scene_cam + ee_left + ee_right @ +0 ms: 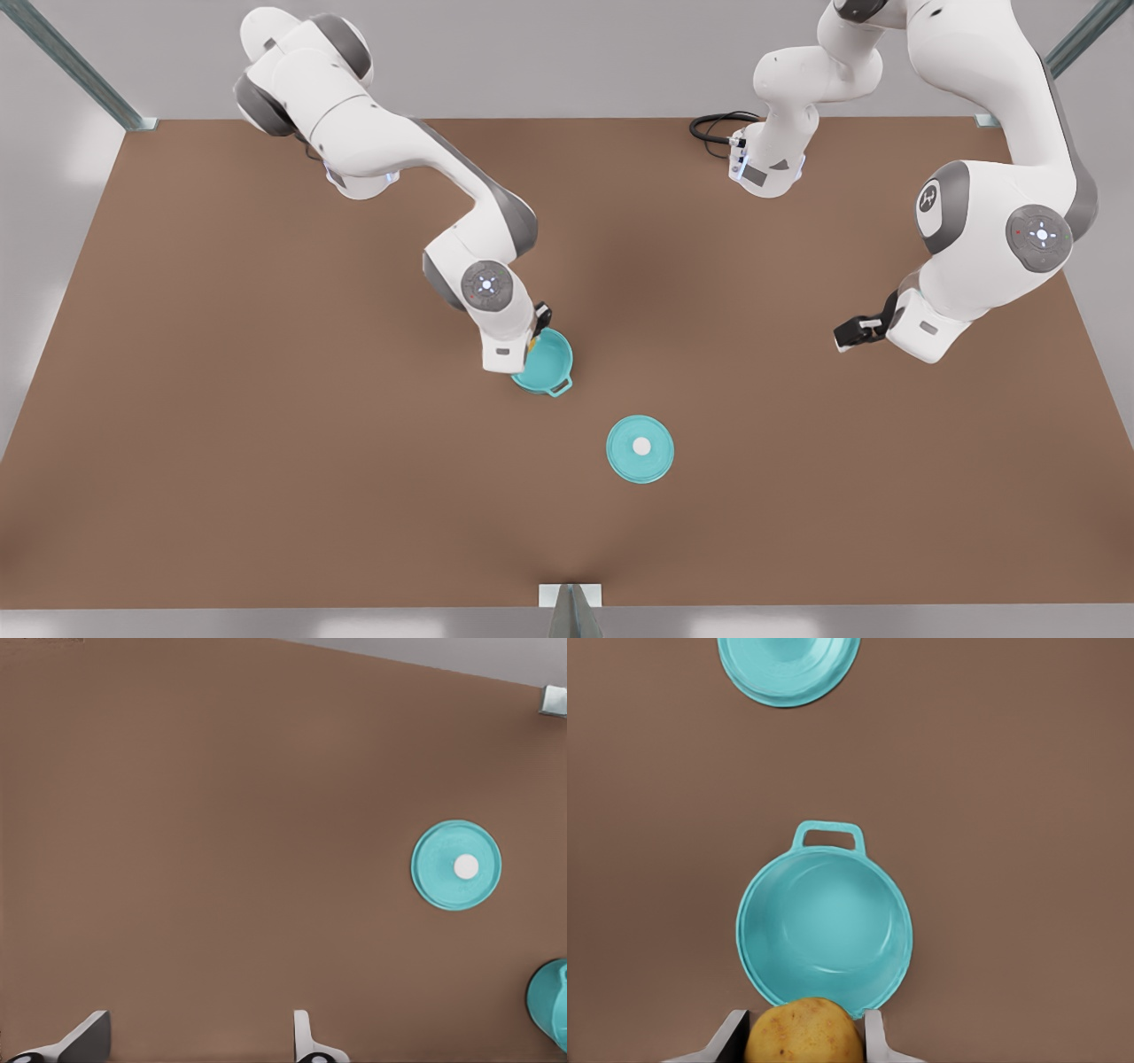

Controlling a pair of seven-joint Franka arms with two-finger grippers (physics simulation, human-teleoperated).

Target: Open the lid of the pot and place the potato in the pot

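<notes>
Front view takes in the brown table [266,443] with both arms reaching in from its far edge. The pot [547,361] sits near the table's middle, uncovered, one loop handle pointing toward the pot lid [640,448]. That lid lies flat on the table, knob up, well apart from the pot, nearer the front edge and toward the front view's right.

The right hand [804,1036] hangs just over the pot's rim, on the side away from the lid, its fingers [877,1036] closed on the potato [803,1031]. In the right wrist view the potato fills the gap between the fingers, its long axis running across from one finger to the other.

The left hand [199,1036] waits above bare table at the front view's right, fingers spread apart with nothing between them, well away from lid and pot.
</notes>
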